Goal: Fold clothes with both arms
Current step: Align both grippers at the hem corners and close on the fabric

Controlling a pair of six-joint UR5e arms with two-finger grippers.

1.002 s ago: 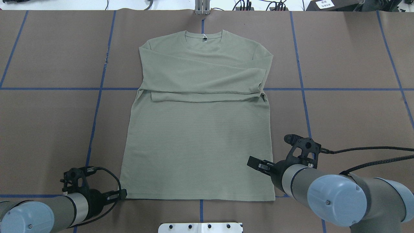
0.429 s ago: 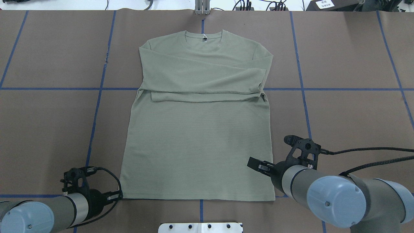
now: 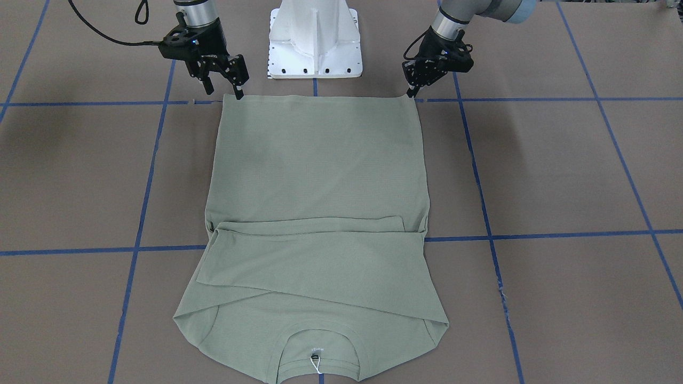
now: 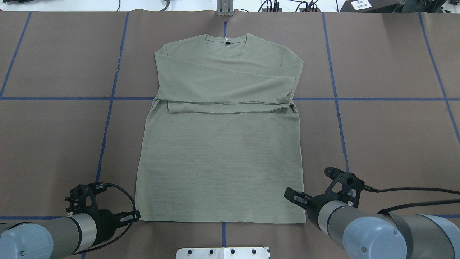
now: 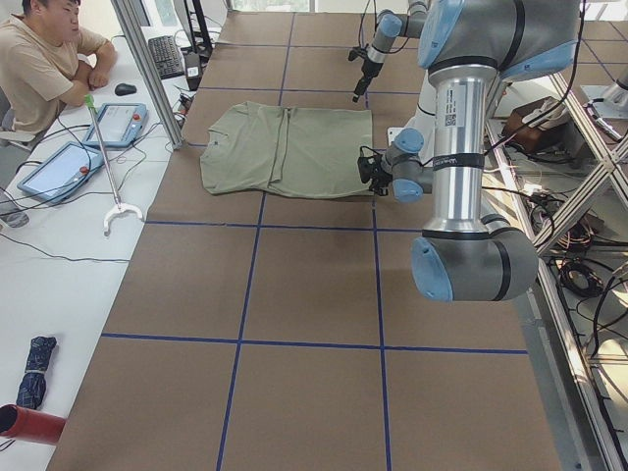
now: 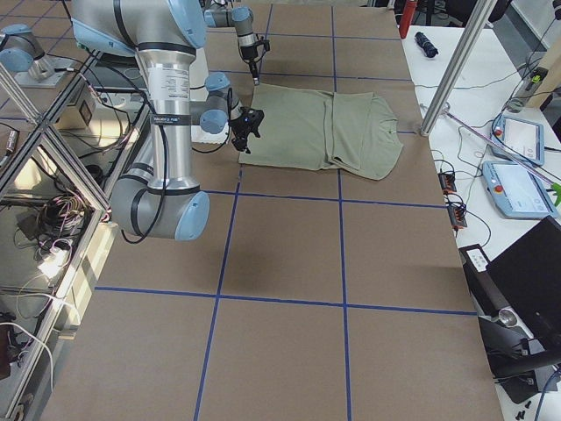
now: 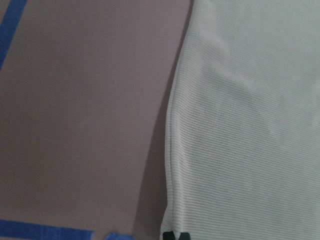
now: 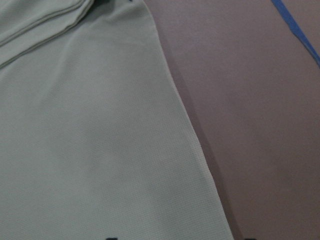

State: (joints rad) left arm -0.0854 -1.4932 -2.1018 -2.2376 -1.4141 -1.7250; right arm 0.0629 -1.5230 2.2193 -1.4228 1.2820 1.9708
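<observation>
The sage-green shirt (image 4: 219,158) lies flat on the brown table, collar (image 4: 226,41) far from me and both sleeves folded across the chest (image 3: 320,250). My left gripper (image 4: 133,216) sits at the near left hem corner. Its fingertips (image 7: 168,235) are closed together on the shirt's edge (image 7: 172,150), also seen in the front view (image 3: 411,94). My right gripper (image 3: 224,92) is open at the near right hem corner (image 4: 303,220). Its fingertips (image 8: 111,238) stand wide apart astride the shirt's edge (image 8: 200,150), low over the cloth.
The white pedestal base (image 3: 315,37) stands right behind the hem between both arms. Blue tape lines (image 4: 107,118) grid the brown table cover. An operator (image 5: 39,59) sits at the far table end with tablets (image 5: 59,167) and a grabber stick (image 5: 108,167).
My right gripper has moved back toward the base, from over the shirt's right side down to the hem corner. My left gripper stayed at the left corner, and that corner shifted slightly inward.
</observation>
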